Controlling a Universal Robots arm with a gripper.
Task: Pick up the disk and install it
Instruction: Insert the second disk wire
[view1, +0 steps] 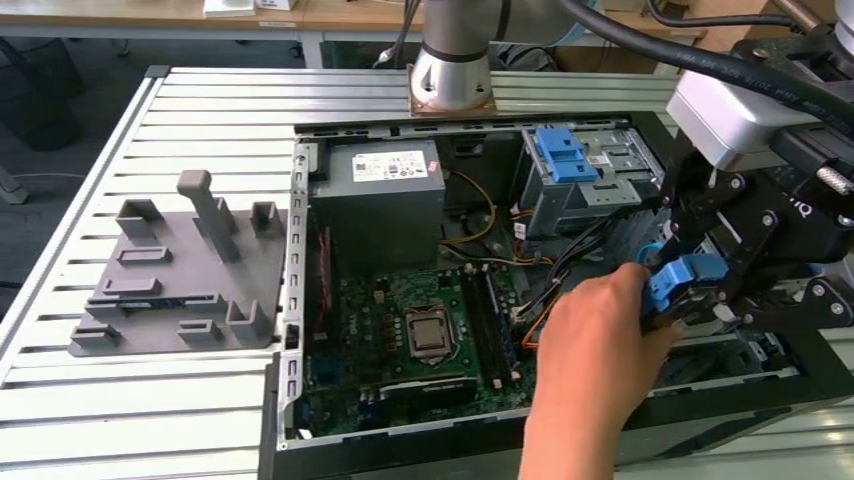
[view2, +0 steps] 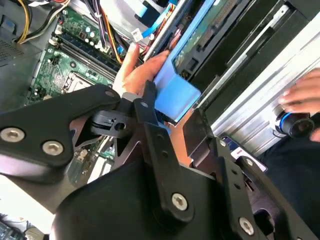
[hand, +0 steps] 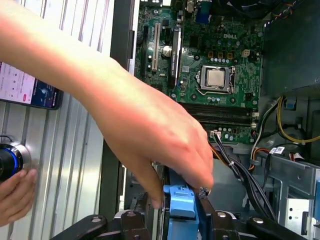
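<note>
My gripper (view1: 690, 297) hangs over the open computer case at the exterior view's right, part open around the disk (view1: 675, 279), of which mainly the blue plastic bracket shows. A person's hand (view1: 603, 322) reaches in from the front and its fingertips touch that blue bracket. In the first wrist view the disk (hand: 181, 207) sits between my black fingers (hand: 127, 220), with the hand (hand: 150, 130) pinching its end. In the second wrist view the disk (view2: 176, 95) stands next to a dark bay of the case, the hand (view2: 142, 70) just behind it.
Inside the case lie the green motherboard (view1: 414, 335), a grey metal box with a white sticker (view1: 380, 195), a silver cage with a blue latch (view1: 567, 160) and loose cables. A grey fixture (view1: 180, 270) stands on the slatted table. Another hand (hand: 12, 187) rests by a knob (hand: 10, 160), next to a phone (hand: 30, 87).
</note>
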